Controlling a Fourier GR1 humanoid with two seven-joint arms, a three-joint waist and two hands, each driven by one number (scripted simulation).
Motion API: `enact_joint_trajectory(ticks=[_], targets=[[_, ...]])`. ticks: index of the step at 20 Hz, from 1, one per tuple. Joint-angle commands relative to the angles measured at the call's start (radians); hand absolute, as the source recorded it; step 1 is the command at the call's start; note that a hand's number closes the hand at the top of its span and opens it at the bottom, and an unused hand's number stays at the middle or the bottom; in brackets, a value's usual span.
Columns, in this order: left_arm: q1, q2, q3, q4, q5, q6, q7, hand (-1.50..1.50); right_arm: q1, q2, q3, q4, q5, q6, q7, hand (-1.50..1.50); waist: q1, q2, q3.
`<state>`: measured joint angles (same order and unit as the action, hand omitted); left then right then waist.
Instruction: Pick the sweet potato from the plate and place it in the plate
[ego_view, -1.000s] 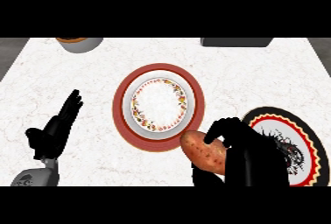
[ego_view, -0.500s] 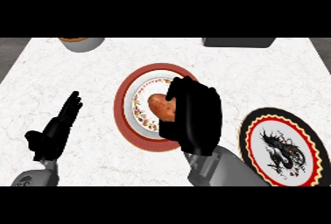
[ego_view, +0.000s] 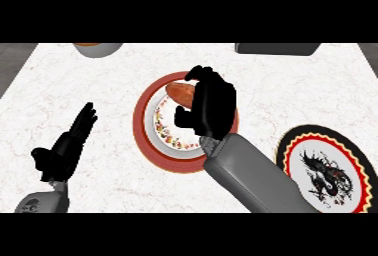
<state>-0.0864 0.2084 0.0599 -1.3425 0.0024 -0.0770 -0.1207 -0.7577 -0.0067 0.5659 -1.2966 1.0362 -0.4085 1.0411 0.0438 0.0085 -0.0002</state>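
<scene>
While the right hand curls round the sweet potato over the red-rimmed plate, left hand rests open, fingers straight. Black-rimmed plate lies well apart, right.

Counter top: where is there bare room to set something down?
Bare counter lies upper right, bordered by the dark object, the red-rimmed plate and the black-rimmed plate, and upper left between the bowl and the left hand. The middle is crowded: the right hand holds the sweet potato over the red-rimmed plate.
</scene>
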Motion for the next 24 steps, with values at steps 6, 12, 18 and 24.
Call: enact_joint_trajectory(ticks=[6, 12, 18, 24], targets=[[0.02, -0.022, -0.015, 0.033, -0.022, 0.008, -0.031, 0.0, -0.064, 0.006, 0.012, 0.219, -0.144, -0.326, 0.113, -1.5, 0.01, 0.003, 0.0], [0.007, -0.025, -0.003, 0.012, -0.02, 0.032, 0.011, 0.0, 0.022, 0.006, -0.066, 0.112, -0.122, -0.572, 0.035, -1.5, -0.027, -0.007, 0.001], [0.023, 0.012, 0.044, -0.004, 0.022, -0.002, 0.004, 0.0, 0.26, 0.006, -0.065, -0.124, -0.222, -0.678, -0.135, -1.5, -0.055, -0.012, 0.002], [0.045, -0.009, 0.03, 0.027, -0.013, 0.018, -0.046, 0.0, 0.556, -0.206, -0.019, -0.406, -0.45, -0.676, -0.377, -1.5, -0.054, -0.009, 0.002]])
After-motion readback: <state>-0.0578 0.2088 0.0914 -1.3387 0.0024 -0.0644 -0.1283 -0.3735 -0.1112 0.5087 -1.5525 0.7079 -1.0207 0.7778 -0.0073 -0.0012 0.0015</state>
